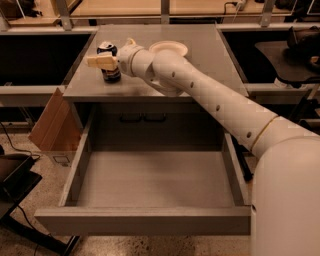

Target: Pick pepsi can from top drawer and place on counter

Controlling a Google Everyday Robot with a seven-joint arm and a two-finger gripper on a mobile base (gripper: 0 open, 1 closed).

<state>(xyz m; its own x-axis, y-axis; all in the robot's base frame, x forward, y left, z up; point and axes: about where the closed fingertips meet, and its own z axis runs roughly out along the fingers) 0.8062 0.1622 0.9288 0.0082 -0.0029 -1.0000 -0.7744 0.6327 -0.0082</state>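
The two-finger cream-coloured gripper (102,60) is positioned over the left rear part of the flat, smooth grey counter (205,70), at the end of the thick white jointed robot arm (215,102). The gripper lies across the near side of the small dark blue pepsi can (111,74), at the level of the can's upper half. The gripper is open and does not clamp the can.

The pepsi can stands upright. Its base is on the counter surface, close to the left edge, and its silver top shows above the gripper. The can is outside the drawer.

To the right of the wrist, a shallow round white bowl (169,48) sits on the counter, near the rear edge. The bowl is apart from the can, with the wrist between them.

The arm runs from the gripper diagonally toward the lower right, passing over the counter's front edge and the right wall of the wide, shallow grey top drawer (145,220). The drawer is pulled fully out toward the camera. Its flat grey floor is exposed, with low side walls and a plain front panel.

A brown cardboard box flap (52,125) stands left of the cabinet. A light wooden tabletop (125,7) lies behind the counter.
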